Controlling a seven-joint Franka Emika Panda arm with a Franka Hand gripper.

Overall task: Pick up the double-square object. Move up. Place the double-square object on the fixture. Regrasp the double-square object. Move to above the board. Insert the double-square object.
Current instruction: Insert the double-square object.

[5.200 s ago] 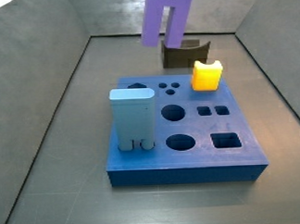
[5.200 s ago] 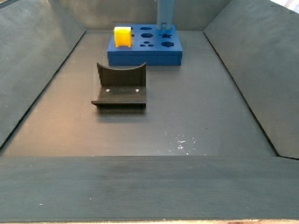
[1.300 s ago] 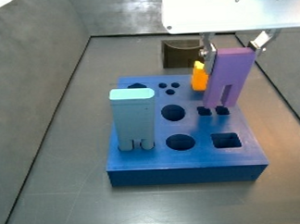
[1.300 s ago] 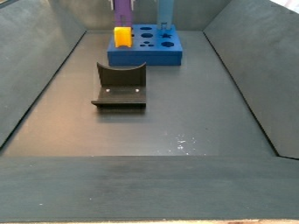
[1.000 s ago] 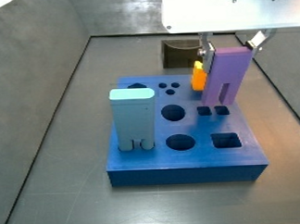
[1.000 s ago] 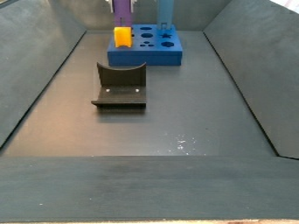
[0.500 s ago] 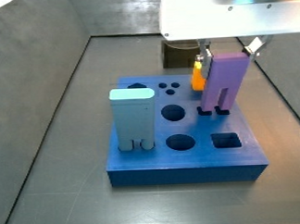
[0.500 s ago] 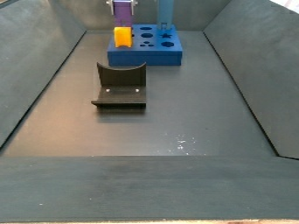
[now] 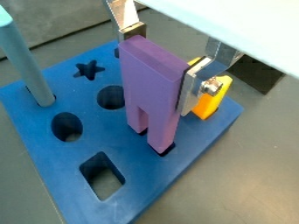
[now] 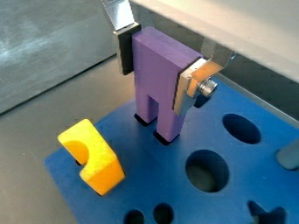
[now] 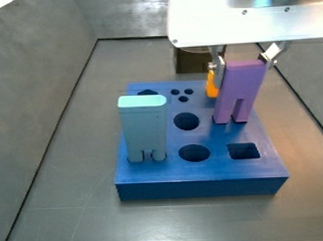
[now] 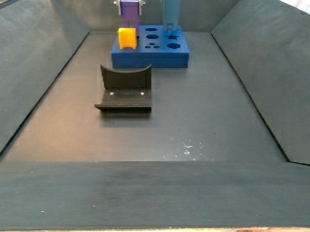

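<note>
My gripper [image 9: 156, 63] is shut on the lavender double-square object [image 9: 156, 90], held upright with its two legs right over the small square holes of the blue board [image 9: 65, 171]. The gripper also shows in a wrist view [image 10: 156, 61], with the object [image 10: 163, 83] and the board [image 10: 239, 194]. In a side view the object [image 11: 238, 89] is just above the board [image 11: 202, 176] under the gripper [image 11: 238, 58]. In a side view the object [image 12: 126, 12] is at the far end, above the board [image 12: 151, 57]. The dark fixture [image 12: 125, 88] stands on the floor before the board.
A light-blue upright block [image 11: 142, 126] stands in the board at its near left. A yellow block [image 10: 93, 155] sits on the board beside the purple object. Round, square and star holes are open in the board. Grey walls ring the floor.
The gripper has lowered the double-square object from above the board until its legs are right over the two small square holes.
</note>
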